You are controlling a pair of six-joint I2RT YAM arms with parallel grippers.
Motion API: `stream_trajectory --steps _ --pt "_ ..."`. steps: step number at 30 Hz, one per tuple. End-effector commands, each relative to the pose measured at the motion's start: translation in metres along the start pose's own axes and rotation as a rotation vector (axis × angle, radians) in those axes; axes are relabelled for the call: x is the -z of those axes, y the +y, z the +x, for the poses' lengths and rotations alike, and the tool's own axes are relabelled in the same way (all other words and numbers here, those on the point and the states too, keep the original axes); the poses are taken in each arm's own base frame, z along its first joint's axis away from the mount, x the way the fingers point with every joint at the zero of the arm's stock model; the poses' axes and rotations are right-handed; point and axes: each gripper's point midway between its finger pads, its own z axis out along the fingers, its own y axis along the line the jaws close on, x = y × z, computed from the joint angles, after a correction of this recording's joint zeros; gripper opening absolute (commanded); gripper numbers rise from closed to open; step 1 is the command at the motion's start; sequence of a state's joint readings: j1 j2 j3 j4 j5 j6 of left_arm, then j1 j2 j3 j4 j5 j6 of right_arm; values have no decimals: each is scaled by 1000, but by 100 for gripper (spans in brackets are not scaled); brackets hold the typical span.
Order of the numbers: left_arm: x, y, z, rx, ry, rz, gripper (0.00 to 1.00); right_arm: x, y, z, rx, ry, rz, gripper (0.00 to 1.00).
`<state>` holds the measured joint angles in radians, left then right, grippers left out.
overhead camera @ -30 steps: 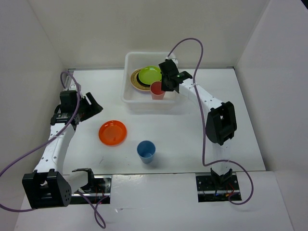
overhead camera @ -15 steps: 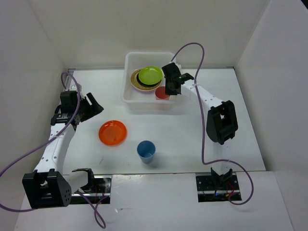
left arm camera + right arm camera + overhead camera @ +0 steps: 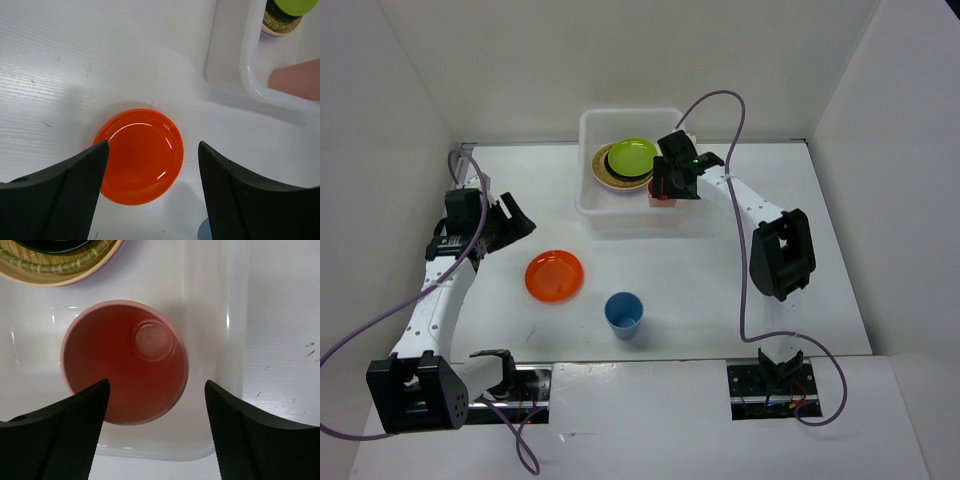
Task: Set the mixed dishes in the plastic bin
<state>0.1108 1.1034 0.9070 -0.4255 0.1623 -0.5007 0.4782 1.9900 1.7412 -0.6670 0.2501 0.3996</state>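
The left gripper [image 3: 152, 146] is hovering over the left part of the table [image 3: 720, 300], its jaws spread wide and holding nothing. In its wrist view the orange plate [image 3: 139, 165] is lying flat directly beneath, framed between the two fingers but apart from them. Just right of that plate the blue cup [image 3: 623, 312] is standing upright on its own.

Farther back the plastic bin [image 3: 620, 218] is sitting at the far middle. In its left half a stack is resting: a woven bamboo plate [image 3: 60, 267] with a black plate [image 3: 50, 246] on it and a lime green plate [image 3: 632, 153] on top. To the right of the stack the pink cup [image 3: 122, 365] is standing upright on the bin floor, mouth up.

The right gripper [image 3: 157, 384] is hanging over that cup with its jaws wide apart and nothing between the pads — the cup appears to be already let go, so this looks like the end of its placement.

Two dishes are waiting outside the bin. The next move is probably lifting the right arm clear of the rim. The left gripper looks best placed for the orange plate — that calls for catching its thin, low rim.
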Motion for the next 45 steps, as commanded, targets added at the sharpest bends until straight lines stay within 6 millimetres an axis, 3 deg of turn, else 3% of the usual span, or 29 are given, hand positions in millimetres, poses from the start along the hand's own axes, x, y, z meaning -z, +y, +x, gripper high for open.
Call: stream_trajectory --steps 1,3,9,10,12,13,14,16,23,27,33,39,45 --pt "-3 -1 -4 -13 -15 19 79 43 6 -44 -31 -125 -56 83" --pt "-3 -2 -4 -3 -15 19 79 61 4 -57 -36 -175 -65 90" --pt "-14 3 8 57 37 14 79 115 10 -91 -67 -306 -132 93" --pt "-16 -1 15 73 72 68 79 130 10 -96 -73 -329 -154 93" --pt "-25 10 38 185 151 108 77 145 13 -102 -69 -354 -192 93" --pt "-25 1 47 220 191 200 75 159 17 -106 -71 -384 -213 93" --pt "-30 11 70 279 256 204 74 166 18 -108 -72 -392 -230 93" --pt "-32 23 79 347 284 204 70 186 23 -113 -73 -426 -276 93" --pt "-30 53 65 382 186 18 70 208 34 -114 -65 -456 -377 94" --pt "-35 66 79 406 232 -56 67 212 39 -111 -47 -453 -412 94" --pt "-36 84 75 418 204 -169 66 222 42 -110 -42 -469 -456 94" --pt "-48 98 100 453 305 -228 66 230 43 -110 -39 -479 -479 94" --pt "-61 93 118 427 330 -189 66 233 47 -110 -33 -481 -503 94"
